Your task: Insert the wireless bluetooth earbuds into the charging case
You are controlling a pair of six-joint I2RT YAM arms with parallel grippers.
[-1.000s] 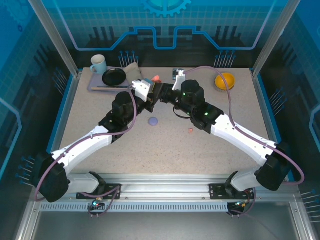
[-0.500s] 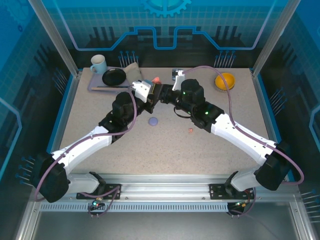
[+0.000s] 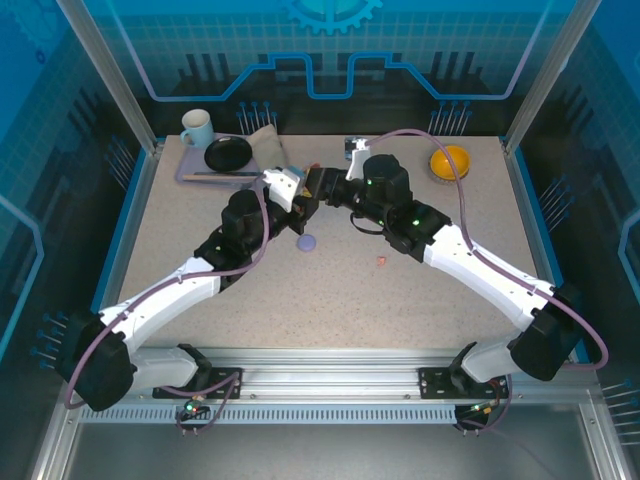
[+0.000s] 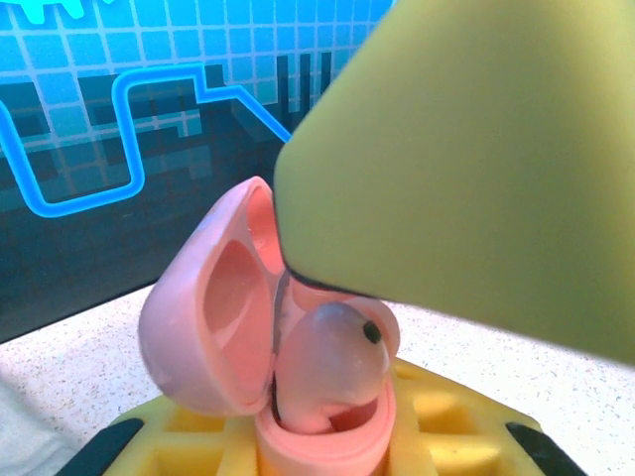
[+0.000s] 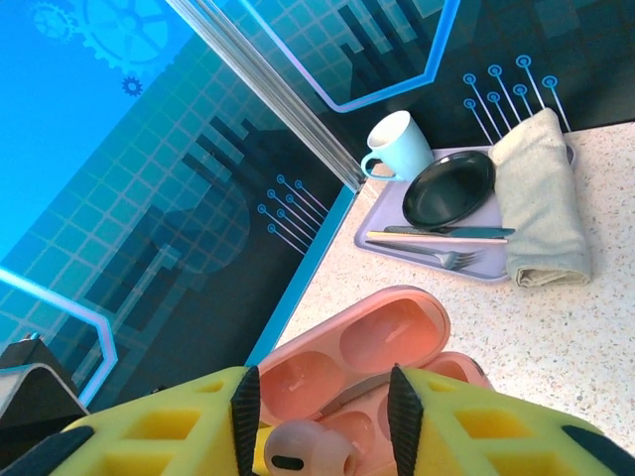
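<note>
Now the two arms meet over the back middle of the speckled beige counter (image 3: 300, 310). The left hand (image 4: 317, 441) is clamped shut on a salmon-pink plastic charging case (image 4: 213, 322), which sits upright between its yellow fingers (image 4: 189, 441) with the hinged lid swung open to the left. A salmon-pink bean-shaped earbud (image 4: 332, 362) sits in the case's mouth, its rounded end standing up above the rim. A blurred yellow-green finger of the right hand hangs just above it in the left wrist view.

From the right wrist, the right hand (image 5: 324, 412) stands open. Its black pads (image 5: 245, 407) flank the earbud, with a clear gap on one side, and the two moulded hollows of the open lid lie just beyond.

On the counter, well apart from the hands, lies a second loose salmon-pink earbud (image 3: 381, 261). A small pale purple rounded object (image 3: 307, 242) rests closer to the left arm.

At the back left, a lavender tray (image 5: 382, 243) carries a pale blue mug (image 5: 397, 147), a black round plate (image 5: 448, 186), a fork and knife (image 5: 437, 246) and a folded grey-green cloth (image 5: 541, 198). An orange bowl (image 3: 449, 161) sits at the back right.
</note>
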